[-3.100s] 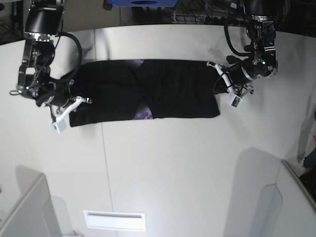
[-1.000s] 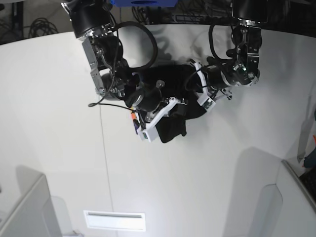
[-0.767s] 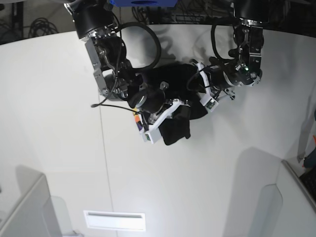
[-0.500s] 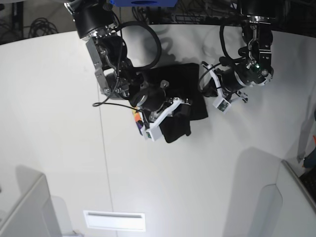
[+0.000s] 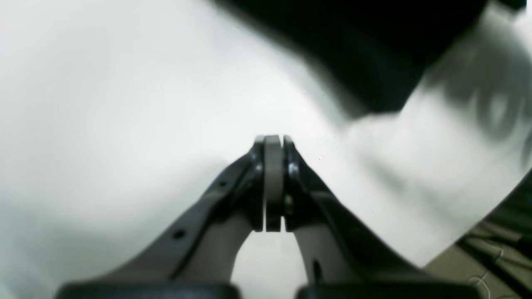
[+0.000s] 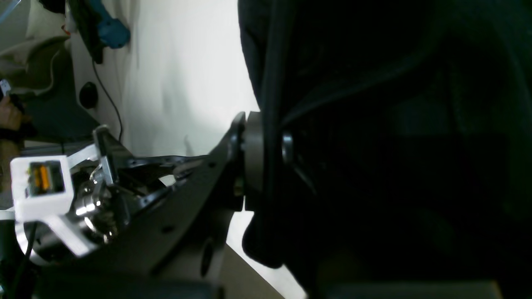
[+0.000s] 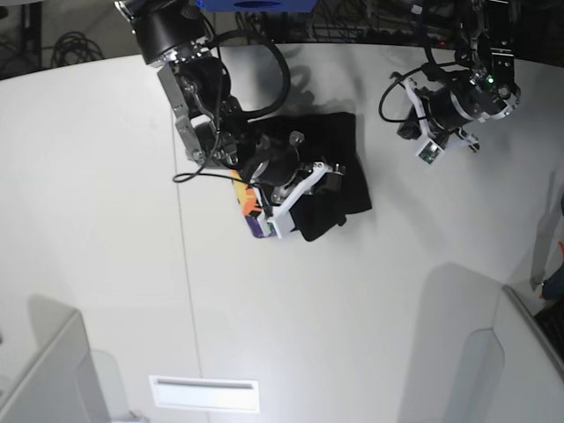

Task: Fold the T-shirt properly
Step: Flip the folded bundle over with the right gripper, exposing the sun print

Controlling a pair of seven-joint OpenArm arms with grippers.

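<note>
The black T-shirt (image 7: 339, 145) lies as a folded bundle at the table's back middle, with a bit of orange and purple print (image 7: 251, 210) showing at its left edge. My right gripper (image 7: 328, 181) is over the bundle's front part and shut on a fold of the black cloth. In the right wrist view the T-shirt (image 6: 395, 145) fills the right side, pinched in the right gripper (image 6: 266, 145). My left gripper (image 7: 404, 130) hangs to the right of the shirt, apart from it. The left gripper (image 5: 273, 143) is shut on nothing above bare table, with the blurred T-shirt (image 5: 374, 50) beyond it.
The white table (image 7: 291, 300) has a seam running front to back on its left part. A white rectangular label (image 7: 204, 394) lies near the front edge. Grey panels (image 7: 493, 370) stand at the front corners. Cables and a blue object (image 7: 256, 4) sit behind the table.
The long strip of shirt has been folded over into a short bundle. My left gripper has drawn away from the shirt, up and to the right. The right gripper stays on the cloth and has shifted far right.
</note>
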